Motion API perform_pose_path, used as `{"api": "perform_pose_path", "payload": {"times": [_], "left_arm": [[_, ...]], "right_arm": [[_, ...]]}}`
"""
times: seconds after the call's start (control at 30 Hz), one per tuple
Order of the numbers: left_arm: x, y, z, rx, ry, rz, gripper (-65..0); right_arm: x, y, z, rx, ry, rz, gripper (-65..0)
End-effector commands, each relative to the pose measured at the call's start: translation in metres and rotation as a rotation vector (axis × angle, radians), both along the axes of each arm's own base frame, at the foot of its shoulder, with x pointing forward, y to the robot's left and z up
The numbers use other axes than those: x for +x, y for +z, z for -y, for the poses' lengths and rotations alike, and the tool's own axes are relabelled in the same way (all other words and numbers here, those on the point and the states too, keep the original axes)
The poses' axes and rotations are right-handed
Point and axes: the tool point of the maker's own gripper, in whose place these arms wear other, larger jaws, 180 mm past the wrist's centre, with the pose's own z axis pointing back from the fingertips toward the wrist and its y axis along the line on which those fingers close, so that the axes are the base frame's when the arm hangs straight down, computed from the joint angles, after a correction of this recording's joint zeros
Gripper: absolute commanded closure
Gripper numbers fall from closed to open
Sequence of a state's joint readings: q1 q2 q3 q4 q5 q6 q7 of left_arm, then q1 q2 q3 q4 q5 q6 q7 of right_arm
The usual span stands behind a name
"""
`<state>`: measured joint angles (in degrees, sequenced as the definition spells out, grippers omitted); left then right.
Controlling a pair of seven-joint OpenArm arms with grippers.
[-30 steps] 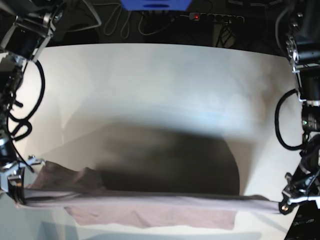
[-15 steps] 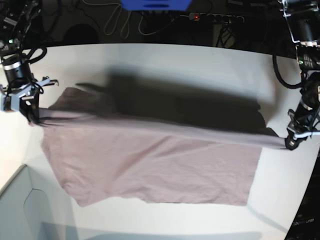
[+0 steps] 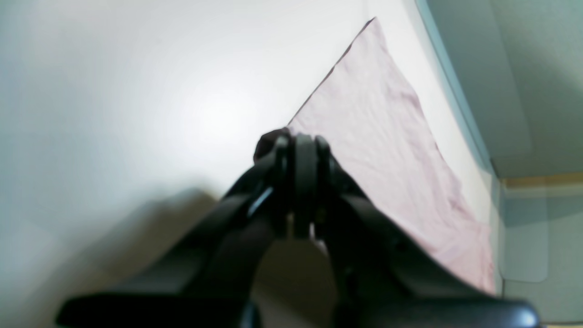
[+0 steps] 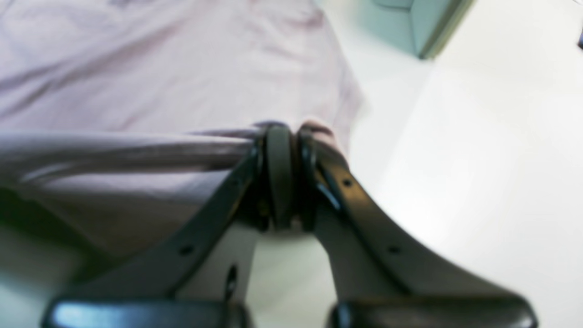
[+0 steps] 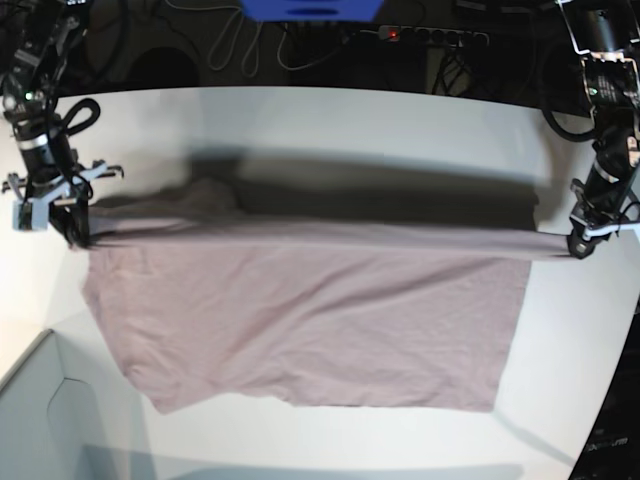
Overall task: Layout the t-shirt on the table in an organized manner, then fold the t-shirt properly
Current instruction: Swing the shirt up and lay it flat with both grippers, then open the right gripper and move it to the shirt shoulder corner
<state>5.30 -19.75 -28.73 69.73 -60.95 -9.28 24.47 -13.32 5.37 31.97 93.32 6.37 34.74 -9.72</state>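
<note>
The pink-mauve t-shirt (image 5: pixel 300 320) lies spread over the white table (image 5: pixel 350 130), its near part flat and its far edge stretched taut in a line between both grippers. In the base view my left gripper (image 5: pixel 578 243) pinches the shirt's far right corner. My right gripper (image 5: pixel 72 222) pinches the far left corner. In the left wrist view the left gripper (image 3: pixel 303 146) is shut, with cloth (image 3: pixel 387 150) trailing away from its tips. The right wrist view shows the right gripper (image 4: pixel 284 136) shut on a bunched fold of the t-shirt (image 4: pixel 136 82).
A pale grey box corner (image 5: pixel 40 420) sits at the table's near left, and shows in the right wrist view as a box (image 4: pixel 423 23). Cables and a power strip (image 5: pixel 430 35) lie beyond the far edge. The table's curved edge (image 5: pixel 600 440) runs close on the right.
Both grippers have carried the shirt's edge away from the near table edge toward the far side. The cloth has been drawn out flat over the table.
</note>
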Motion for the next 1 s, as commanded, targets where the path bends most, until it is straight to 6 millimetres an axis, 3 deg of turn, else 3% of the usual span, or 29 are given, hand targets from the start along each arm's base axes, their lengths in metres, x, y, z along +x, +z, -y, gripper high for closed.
{"api": "perform_pose_path", "payload": {"times": [0.0, 0.13, 0.37, 0.47, 0.57, 0.73, 0.8, 0.9, 0.97], "left_arm": [[0.01, 0.02, -0.01, 0.027, 0.014, 0.063, -0.4], [0.021, 0.027, -0.01, 0.021, 0.016, 0.081, -0.5], [0.041, -0.006, 0.014, -0.031, -0.036, 0.004, -0.5], [0.051, -0.015, 0.023, -0.048, -0.055, -0.019, -0.5], [0.058, -0.017, 0.029, -0.053, -0.07, -0.025, -0.5], [0.063, -0.016, 0.032, -0.059, -0.075, -0.022, -0.5], [0.063, -0.016, 0.032, -0.059, -0.075, -0.022, -0.5], [0.06, -0.018, 0.032, -0.059, -0.075, -0.028, -0.5], [0.06, -0.019, 0.032, -0.059, -0.076, -0.028, -0.5]], "right_arm": [[0.013, 0.011, 0.003, 0.0, 0.01, 0.049, 0.0], [0.038, 0.0, 0.003, 0.017, 0.045, 0.03, 0.0], [0.067, -0.019, -0.008, 0.036, 0.116, -0.021, 0.0], [0.073, -0.025, -0.002, 0.042, 0.11, -0.041, -0.2], [0.077, -0.028, 0.001, 0.054, 0.098, -0.045, -9.2], [0.079, -0.016, 0.01, 0.023, 0.094, -0.023, -30.9], [0.064, -0.01, 0.017, 0.002, 0.074, -0.01, -37.3], [0.049, -0.003, 0.006, 0.018, 0.052, 0.02, -39.9], [0.031, -0.009, 0.001, 0.04, 0.025, 0.01, -39.9]]}}
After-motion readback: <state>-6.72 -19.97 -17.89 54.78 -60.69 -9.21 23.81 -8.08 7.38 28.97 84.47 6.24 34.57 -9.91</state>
